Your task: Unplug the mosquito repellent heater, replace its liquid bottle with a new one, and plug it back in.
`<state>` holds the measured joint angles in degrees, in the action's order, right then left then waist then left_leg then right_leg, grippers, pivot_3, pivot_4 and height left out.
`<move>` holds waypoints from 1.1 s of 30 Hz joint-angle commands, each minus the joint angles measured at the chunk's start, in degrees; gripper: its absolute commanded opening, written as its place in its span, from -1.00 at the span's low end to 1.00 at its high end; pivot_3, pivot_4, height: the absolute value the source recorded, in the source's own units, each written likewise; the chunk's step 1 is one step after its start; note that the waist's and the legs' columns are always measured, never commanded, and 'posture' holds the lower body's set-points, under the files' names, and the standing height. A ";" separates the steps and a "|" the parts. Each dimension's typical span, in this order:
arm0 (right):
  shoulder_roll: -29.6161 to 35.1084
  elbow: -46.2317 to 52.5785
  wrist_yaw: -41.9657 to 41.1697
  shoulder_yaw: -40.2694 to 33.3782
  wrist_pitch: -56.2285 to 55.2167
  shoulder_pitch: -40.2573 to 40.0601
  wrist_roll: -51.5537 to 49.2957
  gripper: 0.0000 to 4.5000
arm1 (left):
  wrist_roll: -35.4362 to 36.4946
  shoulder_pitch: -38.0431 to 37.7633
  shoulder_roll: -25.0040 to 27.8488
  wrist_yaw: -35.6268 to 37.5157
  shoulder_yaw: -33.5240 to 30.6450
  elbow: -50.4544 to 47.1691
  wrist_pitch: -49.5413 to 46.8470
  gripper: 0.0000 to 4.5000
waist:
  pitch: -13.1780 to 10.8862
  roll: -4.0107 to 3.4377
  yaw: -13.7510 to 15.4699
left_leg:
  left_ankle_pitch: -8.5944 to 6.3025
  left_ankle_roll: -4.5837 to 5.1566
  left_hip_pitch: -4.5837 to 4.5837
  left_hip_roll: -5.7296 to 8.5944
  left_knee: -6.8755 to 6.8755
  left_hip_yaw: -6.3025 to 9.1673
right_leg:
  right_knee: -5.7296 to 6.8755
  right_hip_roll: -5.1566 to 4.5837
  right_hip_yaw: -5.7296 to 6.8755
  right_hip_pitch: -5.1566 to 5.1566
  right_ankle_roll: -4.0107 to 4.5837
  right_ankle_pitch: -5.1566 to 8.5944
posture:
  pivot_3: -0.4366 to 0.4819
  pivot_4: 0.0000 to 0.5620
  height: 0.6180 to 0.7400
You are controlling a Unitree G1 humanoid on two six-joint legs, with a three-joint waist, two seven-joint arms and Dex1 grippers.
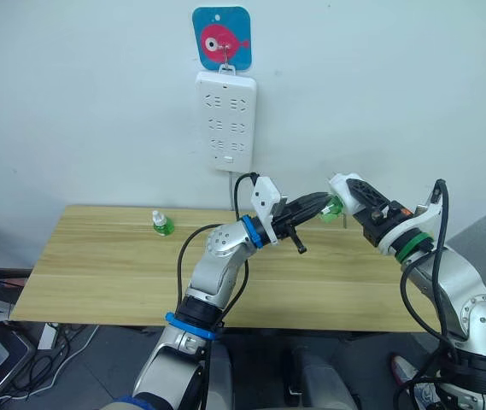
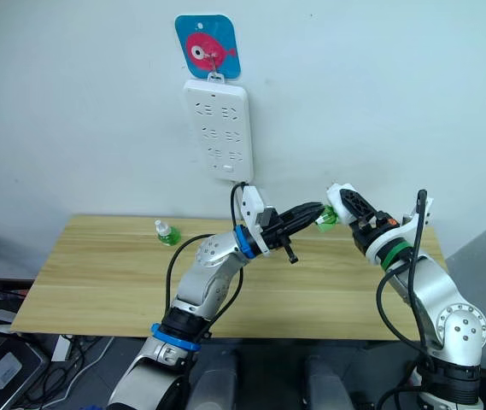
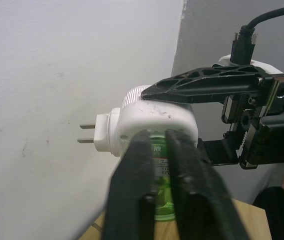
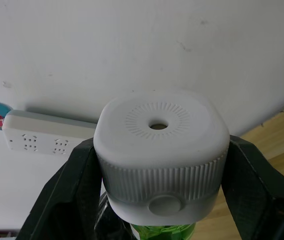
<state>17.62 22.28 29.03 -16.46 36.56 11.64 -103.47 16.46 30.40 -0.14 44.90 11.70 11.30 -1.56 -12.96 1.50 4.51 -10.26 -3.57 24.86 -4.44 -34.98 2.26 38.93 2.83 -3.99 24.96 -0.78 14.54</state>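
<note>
Right gripper point(image 4: 156, 200) is clamped on the mosquito repellent heater point(image 4: 160, 155) — one black finger on each side of the white body, round hole in the top face toward the wrist camera. Heater is up in the air over the right part of the wooden table point(image 1: 97, 273), unplugged; its two metal prongs point(image 3: 87, 133) point at the wall, touching nothing.

Left gripper point(image 3: 160, 150) is closed on nothing, fingertips together just in front of the green liquid bottle point(image 3: 160, 187) that sticks out of the heater's underside. Bottle is seated in the heater. The two grippers meet at that one assembly, left arm reaching across from the table's middle, right arm coming in from the right.

Second green bottle point(image 1: 162, 224) with a white cap stands upright on the table's far left part, well apart from both grippers.

White power strip point(image 1: 225, 120) hangs on the wall above the table, under a blue card with a pink fish point(image 1: 222, 38). Its cable point(image 1: 231, 190) drops down behind the table.
</note>
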 commanded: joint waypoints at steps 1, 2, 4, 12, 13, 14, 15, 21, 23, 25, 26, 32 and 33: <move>0.68 4.60 -1.52 0.65 -0.97 0.47 -2.26 0.30 | 0.82 -1.05 -0.03 0.08 0.35 -2.16 -1.84 -0.70 | 0.00 0.00 -0.01 | 0.00 0.00 0.00 0.00 0.00 0.00 | 0.00 0.00 -0.01 0.00 0.00 0.00 | 0.51 -0.25 1.00; 0.83 4.57 -1.62 0.71 -1.08 0.45 -2.23 0.30 | 0.99 -1.32 0.09 0.16 0.38 -2.62 -2.09 -0.57 | 0.00 0.00 0.00 | 0.00 0.00 0.00 0.00 0.00 0.00 | 0.00 0.00 -0.01 0.00 0.00 0.00 | 0.51 -0.25 1.00; 1.05 4.48 -1.80 0.82 -1.29 0.44 -2.03 0.30 | 1.10 -1.85 0.30 0.09 0.43 -3.40 -2.70 -0.31 | 0.00 0.00 -0.01 | 0.00 0.00 0.00 0.00 0.00 0.00 | 0.00 0.00 0.00 0.00 0.00 0.00 | 0.51 -0.26 1.00; 1.57 4.58 -2.25 1.58 -2.17 0.30 -1.94 0.30 | -0.08 -3.17 0.18 -1.45 0.82 -4.43 -2.77 0.82 | 0.00 0.00 0.01 | 0.00 0.00 -0.01 0.00 0.00 0.01 | 0.01 0.00 0.01 0.00 0.00 0.00 | 0.51 -0.26 1.00; 1.63 4.57 -2.30 1.73 -2.26 0.42 -2.02 0.30 | -0.48 -2.94 -0.02 -1.82 0.80 -4.00 -2.34 0.96 | 0.00 0.00 0.01 | 0.00 0.00 -0.01 0.00 0.00 0.01 | 0.01 0.00 0.00 0.00 0.00 0.00 | 0.51 -0.27 1.00; 1.67 4.57 -2.35 1.83 -2.32 0.50 -2.09 0.30 | -0.48 -2.75 -0.21 -1.87 0.75 -3.76 -2.19 0.96 | 0.00 0.00 0.01 | 0.00 0.00 -0.01 0.00 -0.01 0.00 | 0.01 0.00 -0.01 0.00 0.00 0.00 | 0.51 -0.27 1.00; 1.72 4.58 -2.39 1.92 -2.36 0.53 -2.10 0.30 | -0.36 -2.57 -0.40 -1.96 0.68 -3.63 -2.19 0.96 | 0.00 0.00 0.03 | 0.00 0.00 -0.01 0.00 -0.01 0.00 | 0.01 0.00 -0.01 -0.01 0.00 0.00 | 0.51 -0.27 1.00; 1.99 4.60 -2.50 2.10 -2.70 0.57 -2.17 0.30 | 0.02 -2.19 -0.76 -1.85 0.56 -3.36 -2.21 0.96 | 0.00 0.00 0.02 | 0.00 0.00 -0.01 0.00 -0.01 0.00 | 0.01 0.00 0.00 0.00 0.00 0.00 | 0.51 -0.26 1.00; 2.09 4.66 -2.52 2.17 -2.84 0.61 -2.15 0.30 | 0.13 -2.16 -0.85 -1.67 0.57 -3.23 -2.12 0.88 | 0.00 0.00 0.02 | 0.00 0.00 -0.01 0.00 -0.01 0.00 | 0.01 0.00 -0.01 0.00 0.00 0.00 | 0.50 -0.27 1.00; 2.13 4.71 -2.49 2.25 -3.09 0.70 -2.13 0.30 | 0.05 -2.18 -0.87 -1.50 0.67 -3.08 -1.93 0.72 | 0.00 0.00 0.02 | 0.00 0.00 -0.01 0.00 -0.01 0.00 | 0.01 0.00 -0.01 -0.01 0.00 0.00 | 0.50 -0.27 1.00; 2.15 4.77 -2.46 2.30 -3.19 0.71 -2.12 0.30 | 0.03 -2.20 -0.87 -1.47 0.72 -3.07 -1.97 0.58 | 0.00 0.00 0.02 | 0.00 0.00 -0.01 0.00 -0.01 0.00 | 0.01 0.00 -0.01 -0.01 0.00 0.00 | 0.50 -0.27 1.00; 2.39 4.92 -2.58 2.58 -3.47 0.74 -2.11 0.30 | -0.56 -2.11 -0.79 -1.30 1.12 -2.63 -1.69 0.02 | 0.01 0.00 0.01 | 0.00 0.00 -0.01 0.00 -0.01 0.00 | 0.01 0.00 -0.01 -0.01 0.00 0.00 | 0.49 -0.27 1.00; 2.40 4.99 -2.55 2.62 -3.53 0.68 -2.15 0.30 | -0.50 -2.09 -0.85 -1.37 1.02 -2.65 -1.70 0.02 | 0.01 0.00 0.01 | 0.00 0.00 -0.01 0.00 -0.01 0.00 | 0.01 0.00 -0.01 -0.01 0.00 0.00 | 0.49 -0.27 1.00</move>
<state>19.63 24.05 27.63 -13.80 33.55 11.60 -104.35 15.79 27.74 -0.13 43.80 12.48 9.44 -4.14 -12.96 1.49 4.52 -10.25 -3.57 24.85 -4.44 -34.99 2.26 38.95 2.83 -4.00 24.95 -0.78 14.54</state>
